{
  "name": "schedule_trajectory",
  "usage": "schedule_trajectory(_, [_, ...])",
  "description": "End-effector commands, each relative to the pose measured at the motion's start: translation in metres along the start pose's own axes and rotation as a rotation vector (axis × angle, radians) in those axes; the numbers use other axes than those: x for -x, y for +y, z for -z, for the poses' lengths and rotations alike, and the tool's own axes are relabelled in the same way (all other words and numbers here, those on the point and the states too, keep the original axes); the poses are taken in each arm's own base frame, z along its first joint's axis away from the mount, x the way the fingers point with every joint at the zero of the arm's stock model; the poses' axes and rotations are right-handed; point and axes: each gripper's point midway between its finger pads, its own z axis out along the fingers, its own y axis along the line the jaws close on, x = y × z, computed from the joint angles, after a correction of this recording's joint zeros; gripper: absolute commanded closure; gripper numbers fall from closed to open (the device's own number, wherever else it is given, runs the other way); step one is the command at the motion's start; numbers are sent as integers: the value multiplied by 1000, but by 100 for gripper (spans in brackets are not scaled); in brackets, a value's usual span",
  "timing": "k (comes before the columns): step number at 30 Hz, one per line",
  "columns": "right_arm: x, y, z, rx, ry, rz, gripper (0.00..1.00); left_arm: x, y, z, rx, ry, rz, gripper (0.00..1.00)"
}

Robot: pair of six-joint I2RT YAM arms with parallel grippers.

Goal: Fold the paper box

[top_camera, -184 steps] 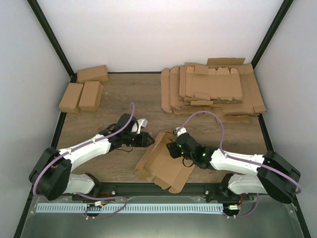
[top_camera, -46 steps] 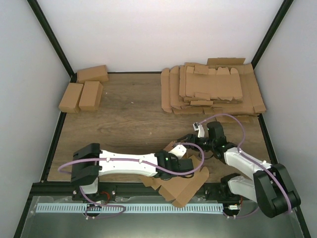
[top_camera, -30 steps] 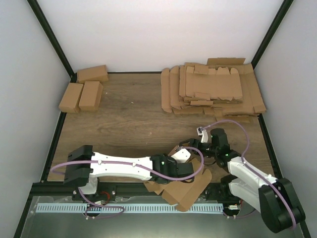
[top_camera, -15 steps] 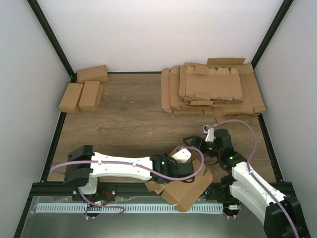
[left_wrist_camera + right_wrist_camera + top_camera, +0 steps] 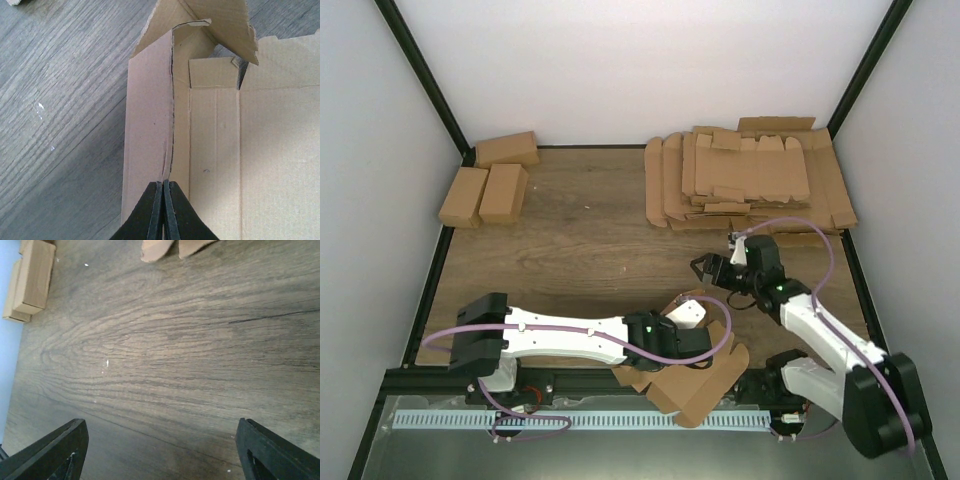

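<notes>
The paper box [image 5: 702, 388] is a partly folded brown cardboard sheet at the table's near edge, overhanging it. In the left wrist view one side wall [image 5: 150, 135] stands up beside the flat panel [image 5: 215, 150], with end flaps raised at the far end. My left gripper [image 5: 704, 341] reaches across from the left and is shut on the edge of that upright wall [image 5: 163, 183]. My right gripper [image 5: 705, 268] is open and empty, held over bare wood [image 5: 160, 423] behind the box and apart from it.
A big stack of flat cardboard blanks [image 5: 745, 180] lies at the back right; its edge shows in the right wrist view [image 5: 170, 247]. Three folded cartons [image 5: 485, 185] sit at the back left, also in the right wrist view [image 5: 32, 277]. Black frame posts border the table.
My right gripper has let go, lifted off the box and moved back toward the far side, now open. My left gripper has moved over and shut on the box wall; the box has shifted to the right and further over the near edge.
</notes>
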Motion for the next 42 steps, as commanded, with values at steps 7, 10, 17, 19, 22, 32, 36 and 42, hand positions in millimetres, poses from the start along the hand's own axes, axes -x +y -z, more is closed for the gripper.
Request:
schedule_trajectory(7, [-9, 5, -33, 125, 164, -34, 46, 0, -2, 1, -16, -13, 24, 96])
schedule_trajectory(10, [-24, 7, -38, 184, 228, -47, 57, 1, -3, 2, -20, -18, 26, 96])
schedule_trajectory(17, [-45, 6, -32, 229, 255, -64, 64, -2, -3, -1, -20, -12, 27, 96])
schedule_trajectory(19, [-50, 4, -29, 230, 254, -70, 64, -2, -4, 0, -26, -14, 29, 96])
schedule_trajectory(22, [-55, 2, -26, 229, 255, -85, 63, 0, -5, 1, -38, -21, 33, 96])
schedule_trajectory(32, [-57, 6, -8, 241, 189, -145, 58, -2, -9, 0, -65, -28, 45, 96])
schedule_trajectory(36, [-61, 5, -2, 242, 169, -123, 53, -1, -9, -1, -65, -30, 46, 96])
schedule_trajectory(42, [-69, 7, 6, 291, 136, -123, 50, -4, -10, -4, -69, -26, 49, 96])
